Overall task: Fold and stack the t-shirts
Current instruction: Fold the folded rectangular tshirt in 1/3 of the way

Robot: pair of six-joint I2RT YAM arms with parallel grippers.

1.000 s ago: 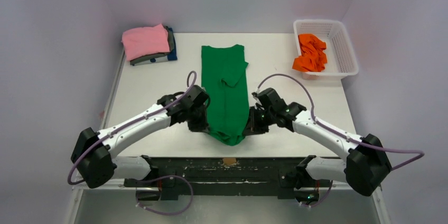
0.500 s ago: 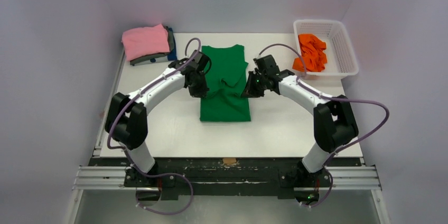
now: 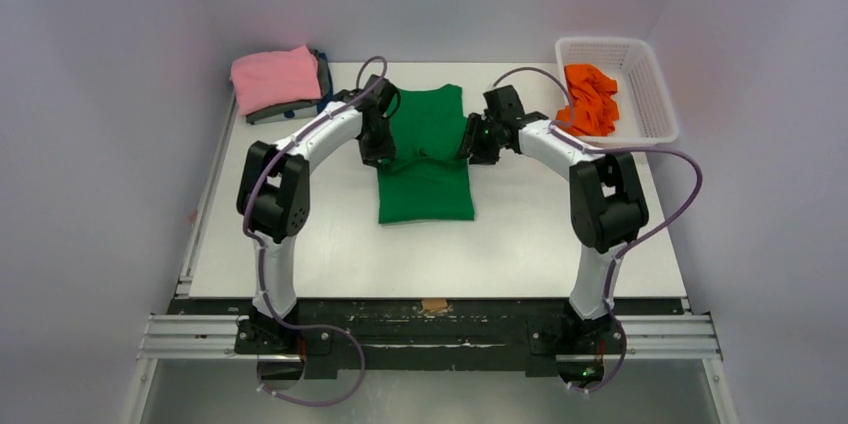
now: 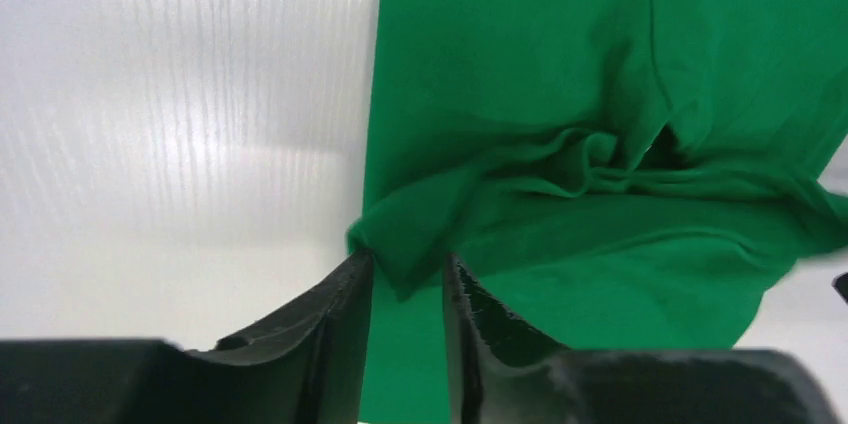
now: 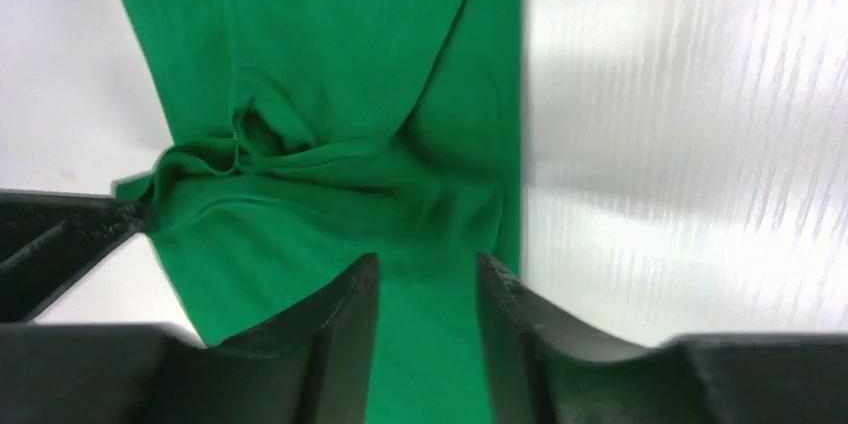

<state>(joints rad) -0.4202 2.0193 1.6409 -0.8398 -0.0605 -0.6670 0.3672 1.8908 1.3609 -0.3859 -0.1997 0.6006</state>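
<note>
Both arms have reached further up the table vs 0.5 s ago, dragging the near hem of the green t-shirt over its chest at centre. Left gripper is opening around a hem corner. Right gripper sits narrow w/ cloth between (blurred, can't tell if clamped). Risk: the hem sags bunched mid-span, so releasing now will prob leave a crooked fold.
</note>
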